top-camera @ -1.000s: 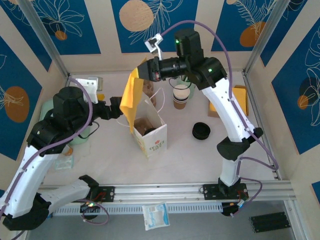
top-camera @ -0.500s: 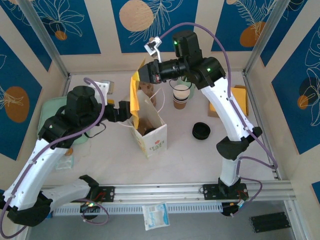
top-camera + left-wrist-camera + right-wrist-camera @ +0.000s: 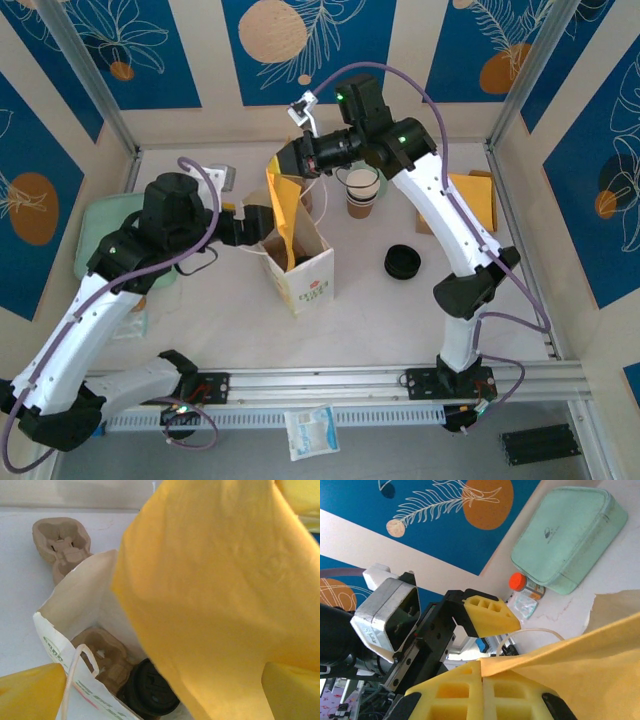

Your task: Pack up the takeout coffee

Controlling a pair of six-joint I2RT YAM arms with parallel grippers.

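Yellow thin paper sheet hangs pinched between the clenched fingers of the right gripper, its lower end at the mouth of the upright white paper bag. The left gripper is spread wide, grasping nothing, at the bag's left rim. Inside the bag sits the takeout coffee, round black plastic lid up, beside a brown moulded-pulp cup carrier.

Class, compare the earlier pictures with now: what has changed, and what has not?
The left gripper, open, moved right to the bag. The right gripper, shut on the yellow sheet, lowered it towards the bag's mouth. Bag, cup stack and lids stayed put.
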